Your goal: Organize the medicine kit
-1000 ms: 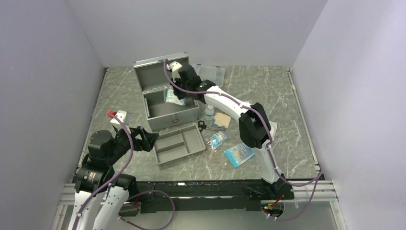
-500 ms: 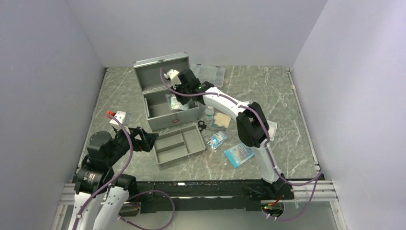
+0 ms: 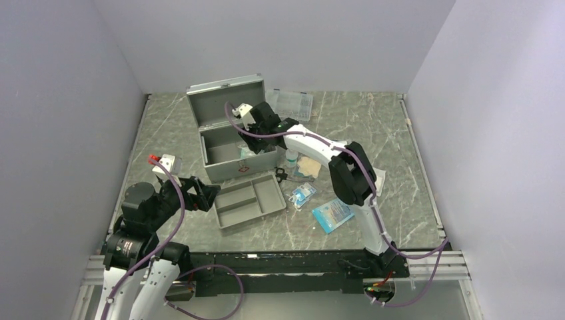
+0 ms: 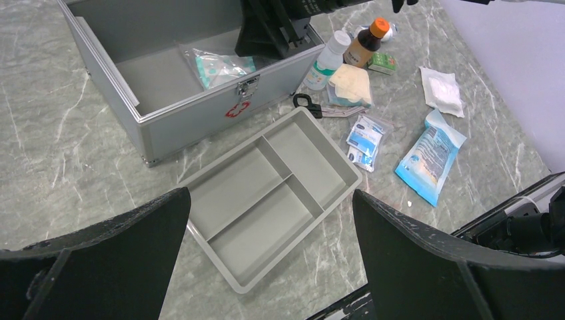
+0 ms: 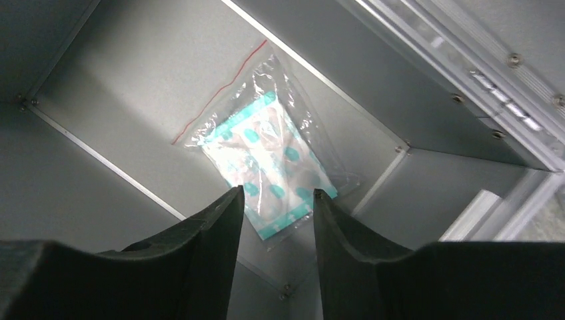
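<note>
I find the medicine kit [image 3: 241, 167] standing open at the upper centre of the overhead view, its hinged lid tilted back so the interior is reachable from above. The right gripper [image 5: 276, 197] is inside the box, pointing down at its floor. Its fingers are partly spread and nothing is between them. A clear zip bag [image 5: 270, 157] with teal-printed contents lies flat below them in a corner of the box, which I judge a sensible spot, since it leaves the rest of the floor free. The left gripper [image 4: 266, 200] hangs at the lower left of the overhead view, spread wide and empty, facing the divided tray [image 4: 230, 193]. I judge it is parked there so as not to crowd the box. The tray sits just in front of the kit, with the scissors [image 4: 308, 104], two bottles [image 4: 331, 52] and a blue packet [image 4: 430, 157] loose on the surface [image 3: 393, 133] to its right, within reach of the right arm.
</note>
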Robot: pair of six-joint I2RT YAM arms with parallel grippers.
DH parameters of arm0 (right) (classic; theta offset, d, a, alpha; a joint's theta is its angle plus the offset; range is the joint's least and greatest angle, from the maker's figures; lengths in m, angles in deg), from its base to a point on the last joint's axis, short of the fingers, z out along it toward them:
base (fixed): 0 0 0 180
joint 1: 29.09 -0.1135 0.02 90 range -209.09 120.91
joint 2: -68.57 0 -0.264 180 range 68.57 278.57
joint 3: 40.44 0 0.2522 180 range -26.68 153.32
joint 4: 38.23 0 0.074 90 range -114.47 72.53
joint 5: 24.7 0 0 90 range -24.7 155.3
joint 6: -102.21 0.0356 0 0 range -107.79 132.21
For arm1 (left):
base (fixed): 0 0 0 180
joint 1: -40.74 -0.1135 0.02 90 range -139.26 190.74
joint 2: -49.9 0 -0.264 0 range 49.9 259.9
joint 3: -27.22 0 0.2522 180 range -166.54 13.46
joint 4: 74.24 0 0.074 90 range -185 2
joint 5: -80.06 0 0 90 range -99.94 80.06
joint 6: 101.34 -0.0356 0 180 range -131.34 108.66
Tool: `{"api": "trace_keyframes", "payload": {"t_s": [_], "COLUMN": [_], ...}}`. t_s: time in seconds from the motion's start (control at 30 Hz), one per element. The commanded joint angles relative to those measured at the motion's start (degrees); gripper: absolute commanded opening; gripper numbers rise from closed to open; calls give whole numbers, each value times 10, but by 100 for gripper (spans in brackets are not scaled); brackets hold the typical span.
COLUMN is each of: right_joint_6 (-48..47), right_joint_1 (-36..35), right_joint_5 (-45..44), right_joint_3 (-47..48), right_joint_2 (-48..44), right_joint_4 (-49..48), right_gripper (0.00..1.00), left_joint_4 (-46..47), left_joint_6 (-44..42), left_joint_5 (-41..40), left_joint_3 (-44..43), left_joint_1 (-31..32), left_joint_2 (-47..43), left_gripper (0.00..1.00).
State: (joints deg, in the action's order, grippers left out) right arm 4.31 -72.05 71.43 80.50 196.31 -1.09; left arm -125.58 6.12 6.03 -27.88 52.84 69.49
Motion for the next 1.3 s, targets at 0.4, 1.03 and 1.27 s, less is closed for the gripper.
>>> {"api": "trace_keyframes", "payload": {"t_s": [0.4, 1.03, 1.27], "right_joint_6": [129, 347, 376], "right_joint_1": [11, 261, 312], "right_joint_5": [-139, -5, -48], "right_joint_3": [-154, -456, -511], "right_joint_2": [-295, -563, -594], "right_joint_4": [-106, -87, -56], "right_gripper": [77, 100, 100], "left_joint_4": [14, 14, 16], "left_joint_6": [3, 3, 3], "left_joint_5": [-4, -6, -4], "left_joint_3": [-3, -3, -1], "left_joint_1": [1, 1, 1], "left_joint_2": [-2, -9, -13], "left_gripper": [99, 99, 99]}}
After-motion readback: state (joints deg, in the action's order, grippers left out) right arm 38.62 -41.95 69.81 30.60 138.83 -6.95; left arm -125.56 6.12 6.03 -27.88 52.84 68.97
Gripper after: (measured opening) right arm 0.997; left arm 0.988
